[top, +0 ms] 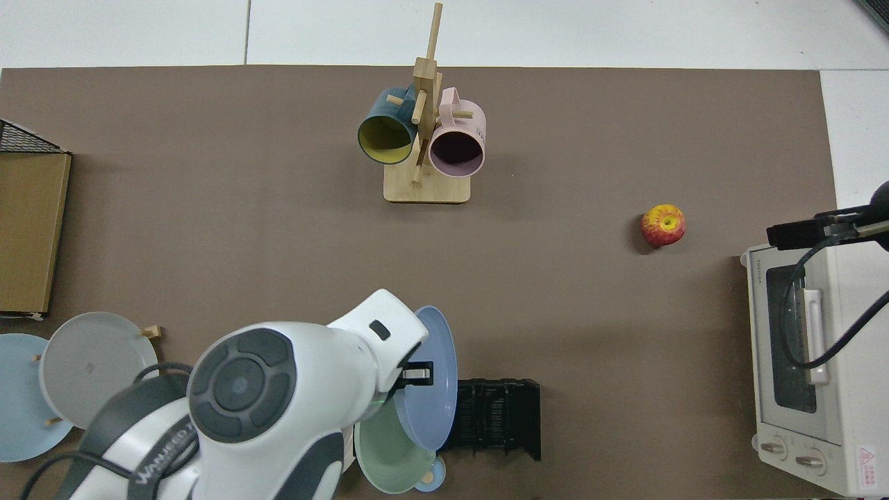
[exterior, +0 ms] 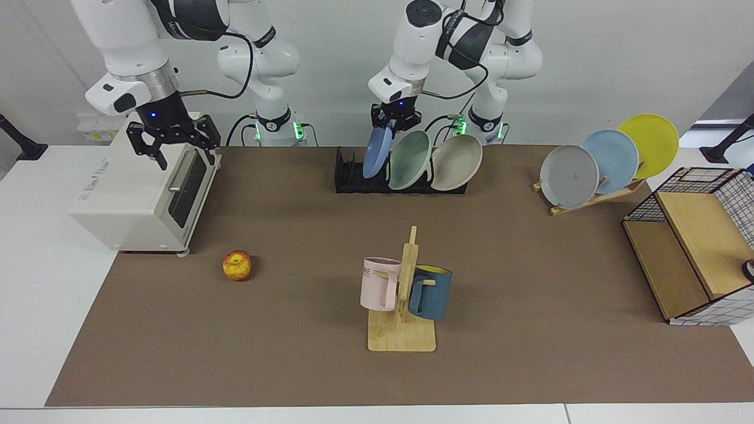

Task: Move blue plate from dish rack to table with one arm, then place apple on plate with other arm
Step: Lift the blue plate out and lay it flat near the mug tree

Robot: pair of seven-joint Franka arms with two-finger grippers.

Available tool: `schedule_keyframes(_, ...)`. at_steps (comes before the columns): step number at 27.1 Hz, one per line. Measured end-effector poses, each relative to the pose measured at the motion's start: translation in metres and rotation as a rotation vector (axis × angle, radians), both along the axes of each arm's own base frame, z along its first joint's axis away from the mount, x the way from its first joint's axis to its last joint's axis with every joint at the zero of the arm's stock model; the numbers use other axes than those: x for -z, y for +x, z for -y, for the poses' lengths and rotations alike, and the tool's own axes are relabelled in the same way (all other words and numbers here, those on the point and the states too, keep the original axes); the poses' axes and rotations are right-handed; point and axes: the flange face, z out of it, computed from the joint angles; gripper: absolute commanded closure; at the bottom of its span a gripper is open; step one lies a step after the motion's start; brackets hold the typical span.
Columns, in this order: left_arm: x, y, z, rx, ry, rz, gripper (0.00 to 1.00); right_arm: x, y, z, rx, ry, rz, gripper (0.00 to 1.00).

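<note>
The blue plate (exterior: pixel 377 153) hangs on edge above the black dish rack (exterior: pixel 353 176), its upper rim pinched by the jaws of the left gripper (exterior: pixel 393 119); its lower edge appears just clear of the rack's slots, though the facing view is too tight there to be sure. In the top view the blue plate (top: pixel 430 378) juts out past the white wrist of the left arm (top: pixel 278 389), overlapping the sage-green plate (top: pixel 389 455) beneath it, with the dish rack (top: pixel 500 419) beside them. The sage-green plate (exterior: pixel 410 159) and a beige plate (exterior: pixel 456 162) lean in the rack next to the lifted one. The apple (exterior: pixel 237 265) sits on the brown bench (exterior: pixel 283 224), well apart from the rack and near the front corner of a white toaster oven (exterior: pixel 141 197). The right gripper (exterior: pixel 174 140) waits above the oven's top, jaws spread and holding nothing. Toward the bench's middle a wooden mug tree (exterior: pixel 403 306) carries a pink mug (exterior: pixel 380 282) and a dark blue mug (exterior: pixel 431 292). Farther off, a slanted wooden rack (exterior: pixel 595 197) holds a grey plate (exterior: pixel 569 176), a pale blue plate (exterior: pixel 611 154) and a yellow plate (exterior: pixel 649 141), beside a wire-and-wood basket (exterior: pixel 695 241).
</note>
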Motion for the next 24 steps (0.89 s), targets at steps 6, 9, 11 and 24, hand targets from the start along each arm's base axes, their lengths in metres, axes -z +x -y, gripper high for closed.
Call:
schedule_keyframes(6,0.003,0.046,-0.034,-0.054,-0.061,0.04,1.0,0.0,0.0,0.0,0.0,0.0,0.0,0.01)
schedule_keyframes(9,0.006,0.066,-0.049,-0.038,-0.1,0.08,1.0,0.0,0.0,0.0,0.0,0.0,0.0,0.01)
schedule_keyframes(11,0.009,0.078,-0.061,0.011,-0.123,0.112,1.0,0.0,0.0,0.0,0.0,0.0,0.0,0.01)
schedule_keyframes(24,0.08,0.133,-0.124,0.066,-0.452,0.082,1.0,0.0,0.0,0.0,0.0,0.0,0.0,0.01)
